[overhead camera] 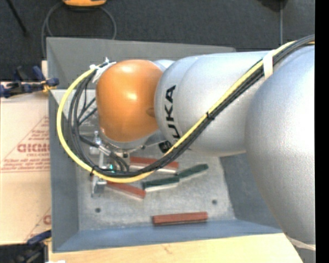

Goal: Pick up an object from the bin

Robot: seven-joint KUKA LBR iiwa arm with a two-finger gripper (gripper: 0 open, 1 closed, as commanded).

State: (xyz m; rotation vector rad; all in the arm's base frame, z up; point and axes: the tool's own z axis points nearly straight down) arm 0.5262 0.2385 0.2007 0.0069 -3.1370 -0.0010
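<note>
My gripper [100, 183] hangs under the orange wrist cover at the bin's left side, low over the floor. A red-brown flat bar [127, 190] lies right beside it, its left end touching or almost touching the gripper's tip. Just to the right sit a dark green elongated piece [178, 176] with a pale strip [165, 172] along it, and a second reddish strip [152, 162] partly hidden under the arm's cable.
Another red-brown bar [180, 218] lies alone near the bin's front wall. The arm and its cable loop cover the bin's back and right half. Bare floor shows at the front left corner.
</note>
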